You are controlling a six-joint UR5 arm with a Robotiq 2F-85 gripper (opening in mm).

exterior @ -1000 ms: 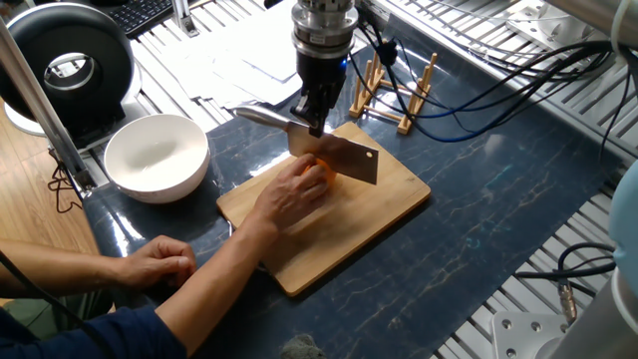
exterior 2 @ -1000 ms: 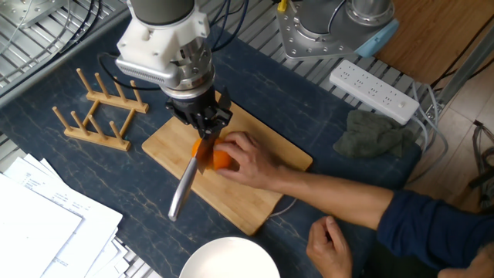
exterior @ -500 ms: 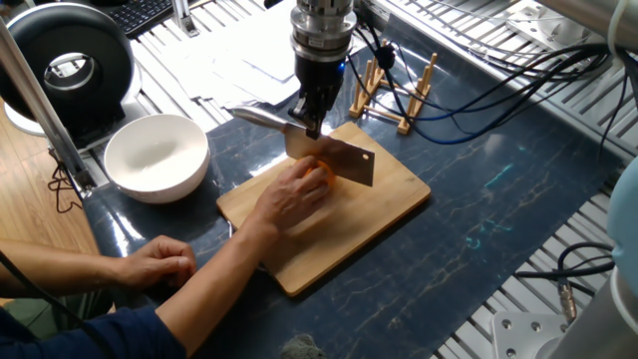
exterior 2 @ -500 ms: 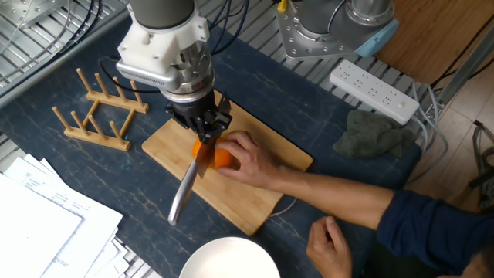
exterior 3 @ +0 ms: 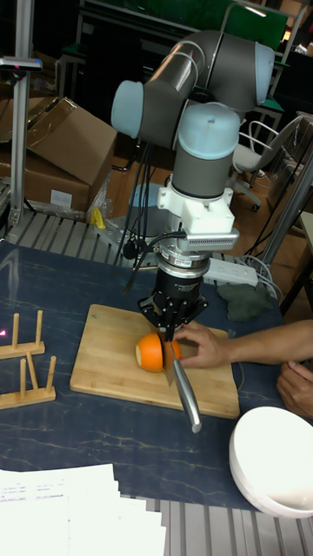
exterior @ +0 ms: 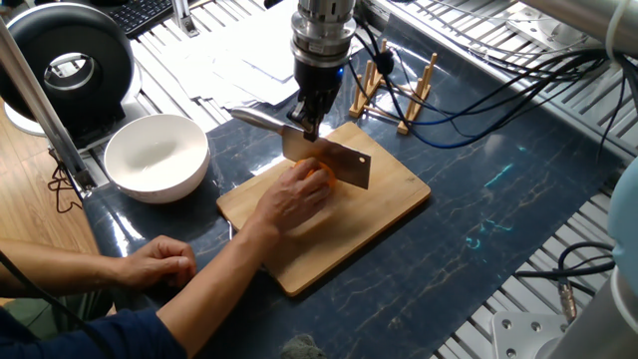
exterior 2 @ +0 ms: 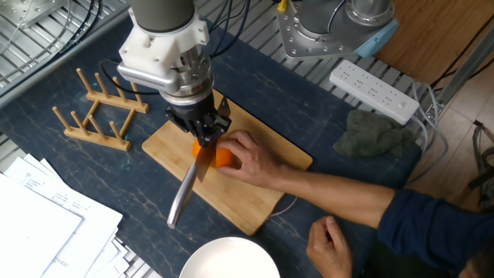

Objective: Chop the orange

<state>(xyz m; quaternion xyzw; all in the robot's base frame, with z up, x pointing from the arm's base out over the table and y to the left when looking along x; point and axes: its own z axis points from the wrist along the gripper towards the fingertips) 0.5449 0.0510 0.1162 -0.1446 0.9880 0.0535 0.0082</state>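
Pincer (exterior 2: 204, 137) grips cleaver (exterior: 327, 163) over hand-held orange (exterior 3: 151, 352)

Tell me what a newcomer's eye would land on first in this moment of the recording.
Most striking is the cleaver clamped in the gripper, its blade set on the orange in the middle of the wooden cutting board. Right beside the blade, a person's hand holds that orange steady. A white bowl sits off the board's end, and a wooden rack stands on the dark table past its other end.
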